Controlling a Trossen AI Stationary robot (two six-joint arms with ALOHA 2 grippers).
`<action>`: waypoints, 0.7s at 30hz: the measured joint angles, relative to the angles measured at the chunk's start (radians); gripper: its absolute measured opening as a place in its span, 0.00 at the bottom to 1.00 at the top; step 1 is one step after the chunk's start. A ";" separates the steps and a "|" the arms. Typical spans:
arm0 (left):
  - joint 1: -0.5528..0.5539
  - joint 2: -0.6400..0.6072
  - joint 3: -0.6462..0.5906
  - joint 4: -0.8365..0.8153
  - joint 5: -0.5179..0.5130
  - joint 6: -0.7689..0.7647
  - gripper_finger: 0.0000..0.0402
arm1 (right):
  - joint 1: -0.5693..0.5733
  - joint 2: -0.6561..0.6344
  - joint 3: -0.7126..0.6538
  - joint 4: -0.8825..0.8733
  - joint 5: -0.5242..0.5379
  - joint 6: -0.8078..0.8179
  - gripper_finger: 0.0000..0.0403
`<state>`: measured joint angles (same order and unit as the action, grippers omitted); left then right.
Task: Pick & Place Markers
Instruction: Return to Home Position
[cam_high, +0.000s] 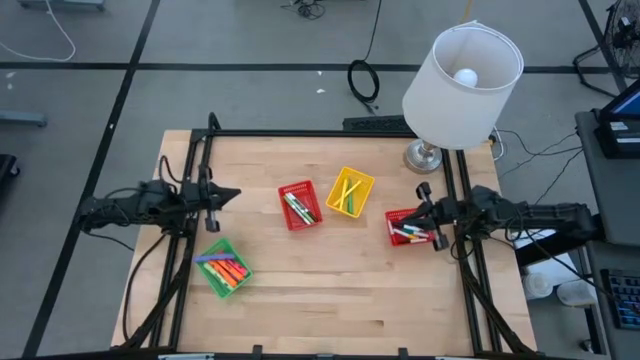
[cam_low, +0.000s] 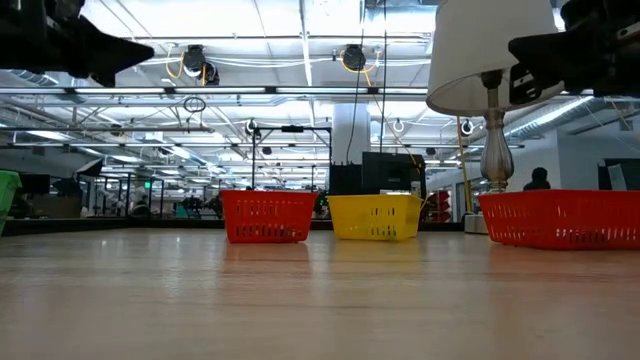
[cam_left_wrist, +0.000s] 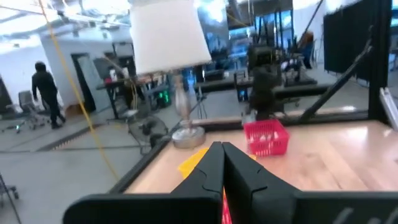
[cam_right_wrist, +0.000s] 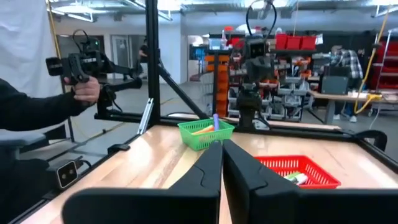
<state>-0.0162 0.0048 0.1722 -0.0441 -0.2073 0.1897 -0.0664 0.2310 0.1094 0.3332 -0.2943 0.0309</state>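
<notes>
overhead, a wooden table (cam_high: 330, 300) bears baskets (cam_high: 284, 192) of markers (cam_high: 232, 270); beyond, seemingly a workshop (cam_low: 150, 130).

No text, label, brand, number or sign can be read in any view.

A white-shaded lamp (cam_high: 462, 72), a red basket (cam_high: 296, 187), a yellow basket (cam_high: 364, 181), another red basket (cam_high: 392, 218) and a green basket (cam_high: 207, 247) are being borne by the wooden table (cam_high: 330, 290).

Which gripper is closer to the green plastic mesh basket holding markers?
Left. The left gripper hovers close beside the green plastic mesh basket. The right gripper is well away on the opposite side, by the red plastic mesh basket nearest it.
</notes>
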 joint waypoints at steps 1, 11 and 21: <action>0.000 0.000 -0.001 -0.013 -0.001 0.000 0.00 | 0.000 -0.020 -0.007 -0.002 0.000 -0.001 0.00; -0.014 -0.001 -0.058 -0.066 0.019 -0.014 0.00 | 0.001 -0.230 -0.042 -0.134 0.026 0.011 0.00; -0.014 0.014 -0.155 0.068 0.111 -0.030 0.00 | 0.001 -0.223 -0.091 -0.136 0.084 0.035 0.00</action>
<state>-0.0303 0.0185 0.0174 0.0240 -0.0965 0.1596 -0.0658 0.0081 0.0184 0.1975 -0.2100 0.0662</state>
